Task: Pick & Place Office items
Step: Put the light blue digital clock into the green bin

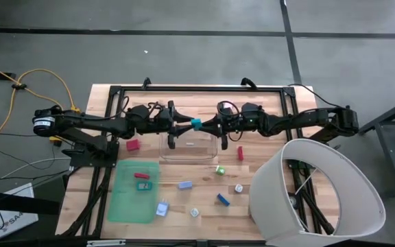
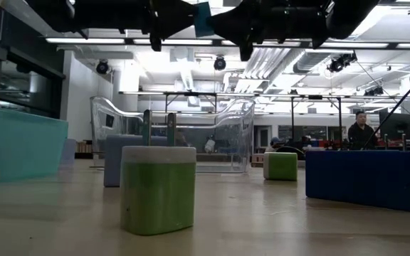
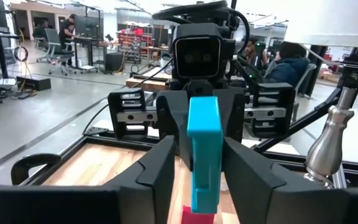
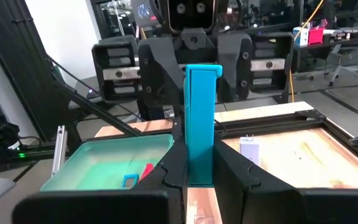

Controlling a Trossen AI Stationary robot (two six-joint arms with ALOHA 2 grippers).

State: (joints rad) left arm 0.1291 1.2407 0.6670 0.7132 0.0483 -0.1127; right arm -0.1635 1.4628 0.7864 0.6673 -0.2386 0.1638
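Note:
Both arms meet high over the clear bin [image 1: 187, 147], with a teal office item [image 1: 196, 123] between them. My left gripper [image 3: 199, 186] comes from the table's left and my right gripper [image 4: 201, 177] from the right; only the right is shut on this piece. Other office items lie on the wood: a red one [image 1: 132, 145], a red one [image 1: 239, 152], a green one [image 1: 219, 169], a blue one [image 1: 223, 199] and a pale blue one [image 1: 184, 184]. A red piece [image 1: 140, 175] and a teal piece [image 1: 145, 185] lie on the green mat [image 1: 125, 202]. My left gripper is closing its two fingers around the teal piece at the piece's lower end [image 3: 202, 193], reaching level from the table's left. The piece stands upright, lifted clear above the bin. My right gripper pinches the same piece at its lower part [image 4: 199, 168] between its fingers [image 4: 232, 171], level from the table's right.
A large white shade-like cylinder [image 1: 321, 195] stands over the table's near right corner. The clear bin [image 2: 169, 135] sits at mid-table. In the low view a green-and-white block [image 2: 158, 188] and a blue block [image 2: 361, 178] are close. A black frame [image 1: 197, 89] borders the far edge.

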